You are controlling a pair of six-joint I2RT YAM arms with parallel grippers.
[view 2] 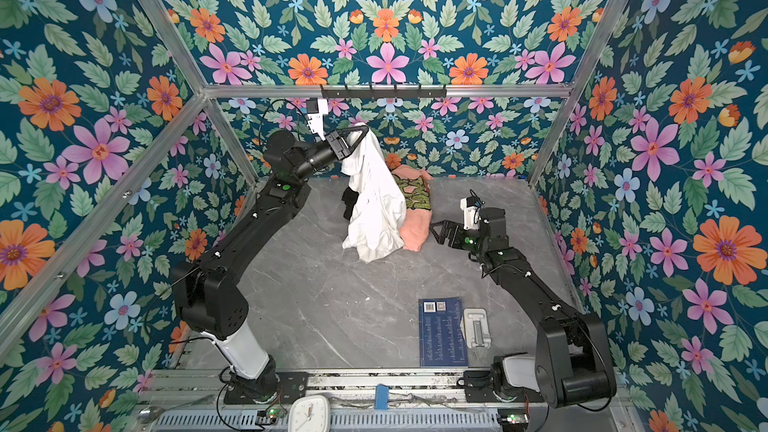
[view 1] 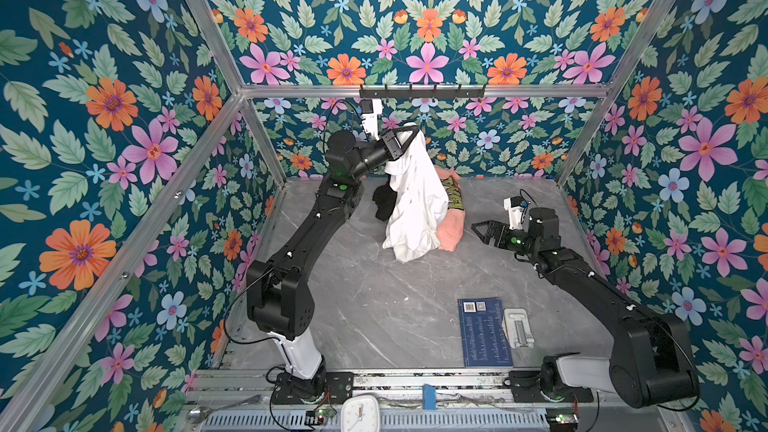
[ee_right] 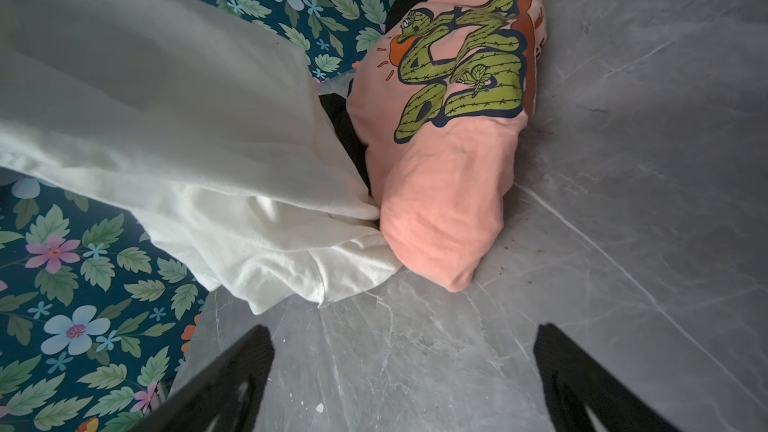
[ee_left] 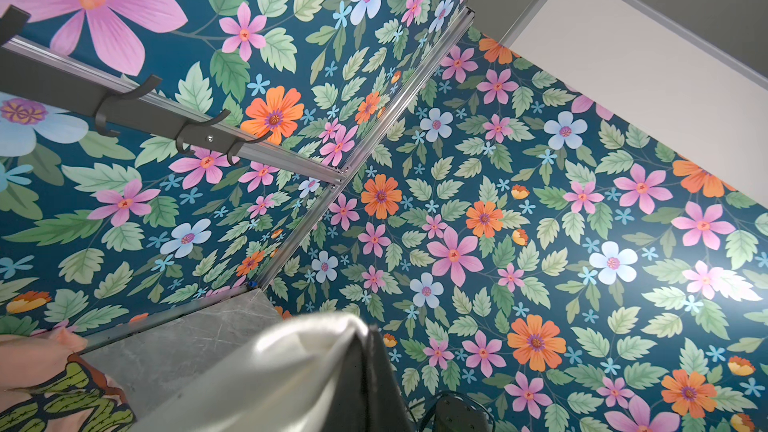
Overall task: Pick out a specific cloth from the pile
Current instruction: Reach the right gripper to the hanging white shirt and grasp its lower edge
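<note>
While the left arm (view 1: 307, 226) reaches from the lower left of the frame up toward the upper centre, we see the left gripper (view 1: 415, 131) pressed together on the top fold of the cloth (view 1: 415, 201). The white fabric hangs from that pinch in a tall drape. Its long axis runs straight down the frame from the jaws to the table (view 1: 374, 305), where the hem lies crumpled. Just left of the drape, the black garment (view 1: 382, 203) shows partly from behind it. Just right of it, the peach-pink shirt (view 1: 451, 234) lies on the table, touching the cloth's lower folds. These two are what remains of the pile (view 1: 445, 197). We judge that the coming move turns on this one fact: the cloth hangs directly below the left gripper, but its tail is not yet clear of the shirt. Drawing the tail free probably means carrying it higher or toward the left of the frame. Farther right, beyond the shirt, the right gripper (view 1: 476, 233) sits low over the table with its jaws spread wide. It points left at the pile, holds nothing and touches nothing. It is the nearer tool to the hem, while the left one alone bears the cloth.
</note>
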